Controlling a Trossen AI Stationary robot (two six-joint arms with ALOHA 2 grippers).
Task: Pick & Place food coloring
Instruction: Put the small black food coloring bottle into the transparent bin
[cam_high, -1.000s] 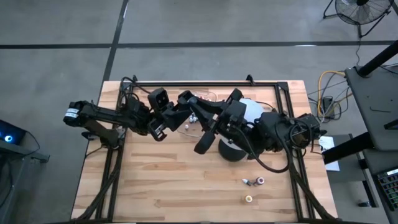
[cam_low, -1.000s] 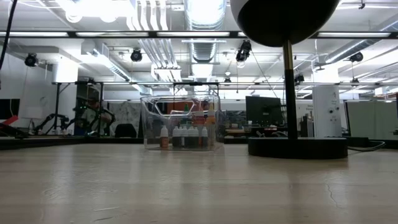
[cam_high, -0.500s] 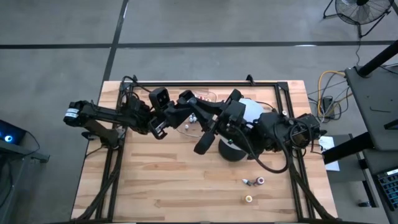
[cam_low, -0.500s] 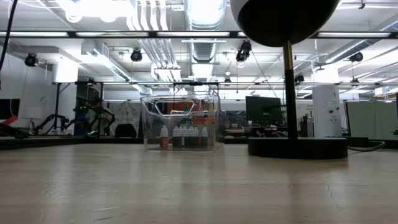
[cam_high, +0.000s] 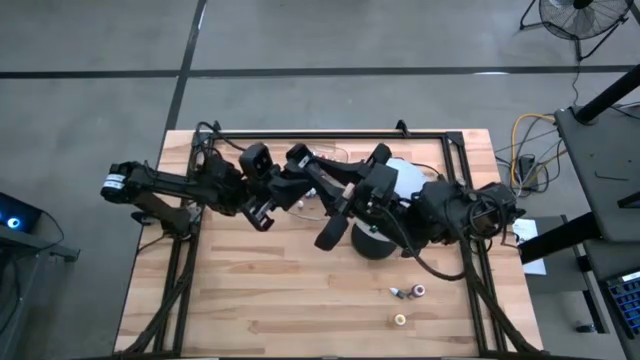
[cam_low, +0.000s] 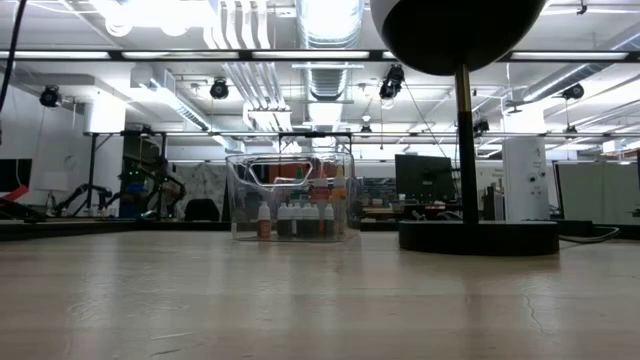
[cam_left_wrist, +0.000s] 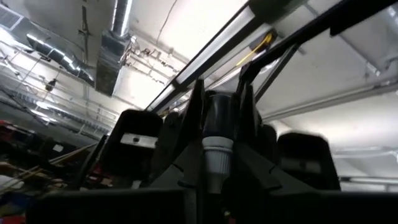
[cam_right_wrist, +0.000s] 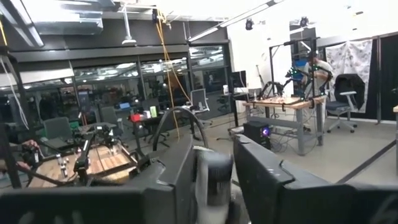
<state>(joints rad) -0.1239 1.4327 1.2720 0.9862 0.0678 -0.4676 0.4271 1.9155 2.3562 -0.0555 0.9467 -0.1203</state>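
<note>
the left gripper (cam_left_wrist: 219, 163) pinches a dark, white-necked food coloring bottle (cam_left_wrist: 217, 140) above the table's (cam_high: 260, 300) far edge. the right gripper's (cam_right_wrist: 211, 177) fingers flank what seems the same bottle; a mistimed handover could drop it.

Wood-plank table (cam_high: 260, 290) w/ a black frame round its edges. Clear plastic tray (cam_low: 290, 205) sits toward 12 o'clock, black lamp base (cam_low: 478, 237) just right of centre. Near 5 o'clock — two small bottles (cam_high: 408, 292) lying side by side, a third (cam_high: 399, 320) just below them.
</note>
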